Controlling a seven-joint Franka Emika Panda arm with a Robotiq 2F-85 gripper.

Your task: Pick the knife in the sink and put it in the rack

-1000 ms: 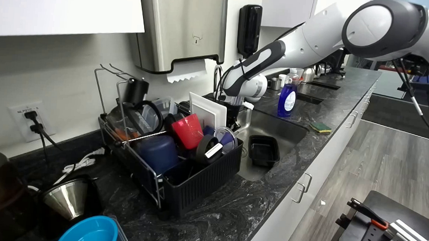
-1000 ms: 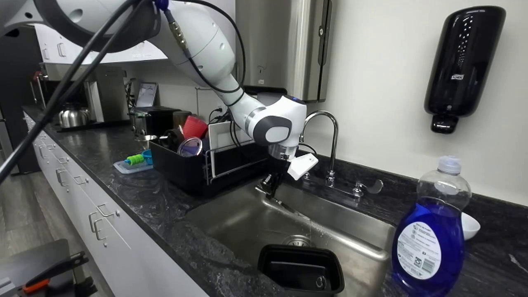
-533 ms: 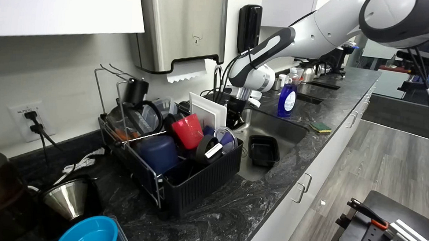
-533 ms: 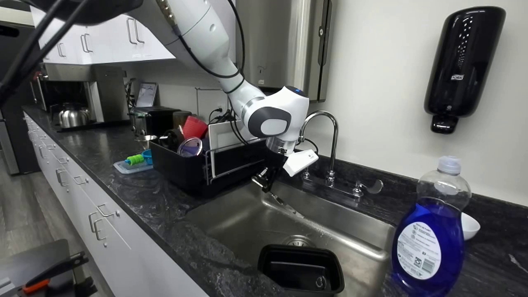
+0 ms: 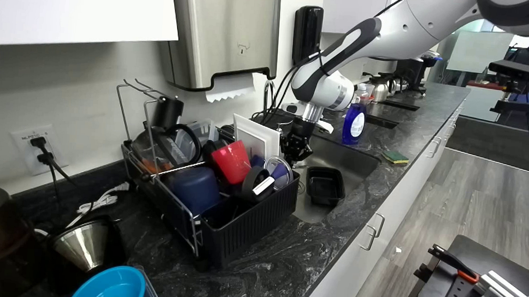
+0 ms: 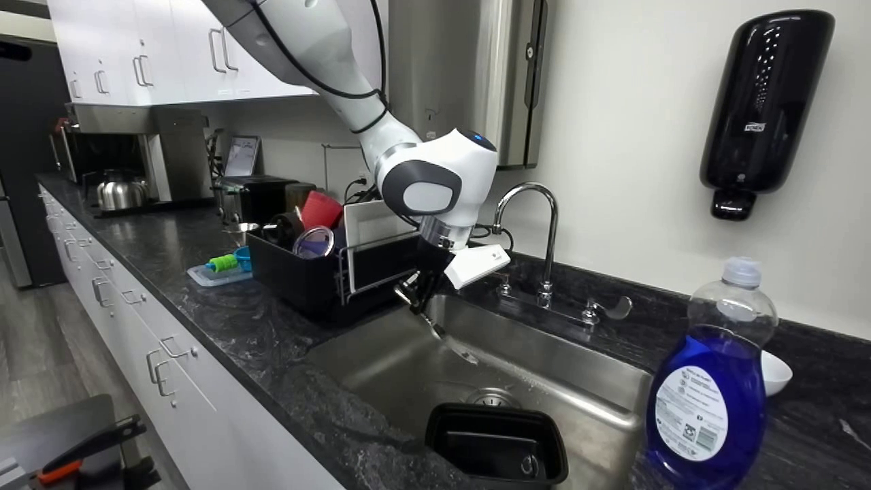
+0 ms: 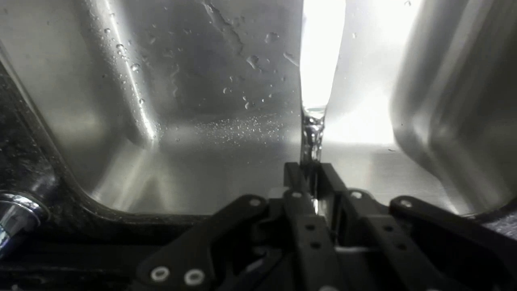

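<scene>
Wrist view: 1 gripper [image 7: 310,173], its 2 fingers [image 7: 334,184] nearly together, pinches 1 knife [image 7: 317,91] by the handle over 1 sink [image 7: 218,173]. In both exterior views, 1 rack [image 5: 251,229] stands beside the sink, which holds 1 black container [image 6: 500,446].

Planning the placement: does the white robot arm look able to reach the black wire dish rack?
Likely yes, lifting over the upright white rectangular plate: its black claw, holding the metal knife, hangs near the rack.
</scene>
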